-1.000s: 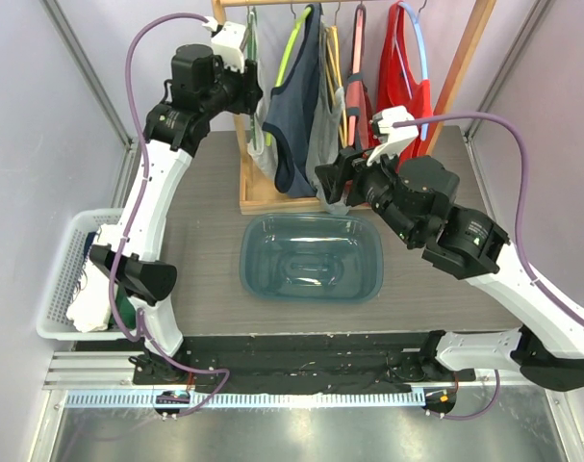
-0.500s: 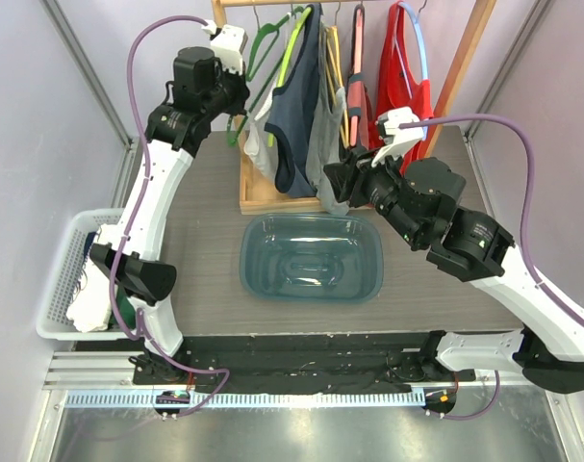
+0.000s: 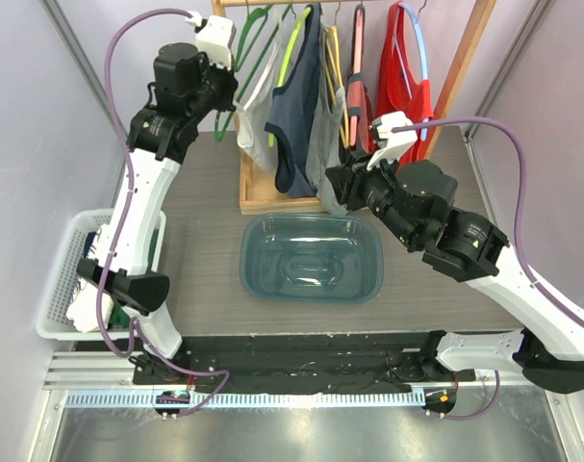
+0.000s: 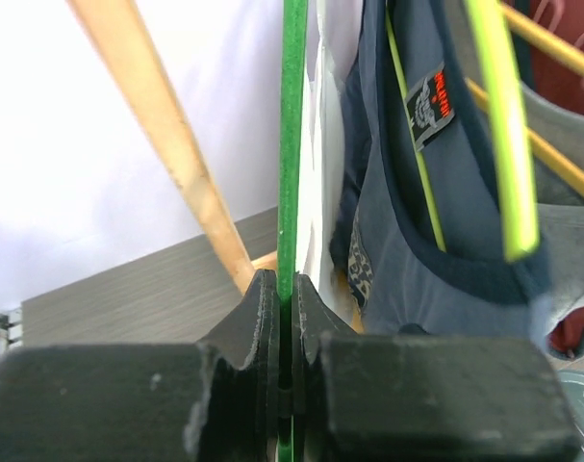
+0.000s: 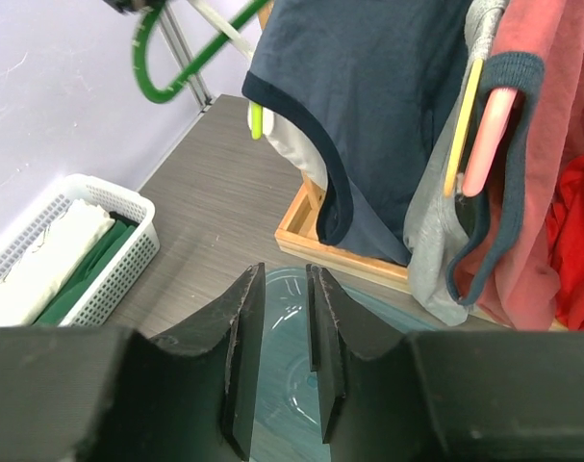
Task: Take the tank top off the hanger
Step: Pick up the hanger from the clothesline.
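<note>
A white tank top (image 3: 256,96) hangs on a green hanger (image 3: 241,69) at the left end of the clothes rack. My left gripper (image 3: 226,91) is shut on the green hanger's bar and holds it tilted out to the left. In the left wrist view the green bar (image 4: 292,144) runs up from between my closed jaws, with the white top (image 4: 316,192) just right of it. My right gripper (image 3: 332,183) is open and empty, hovering near the rack's base above the basin. Its view shows the hanger (image 5: 176,77) and a strip of white top (image 5: 306,159).
A navy top (image 3: 296,106), a grey one, a coral one (image 3: 357,91) and a red one (image 3: 404,77) hang on the wooden rack (image 3: 267,200). A teal basin (image 3: 249,260) sits in front. A white basket (image 3: 61,289) with folded clothes stands at the left edge.
My left gripper has moved up and to the left, swinging the green hanger and white top away from the navy top. My right gripper has shifted slightly.
</note>
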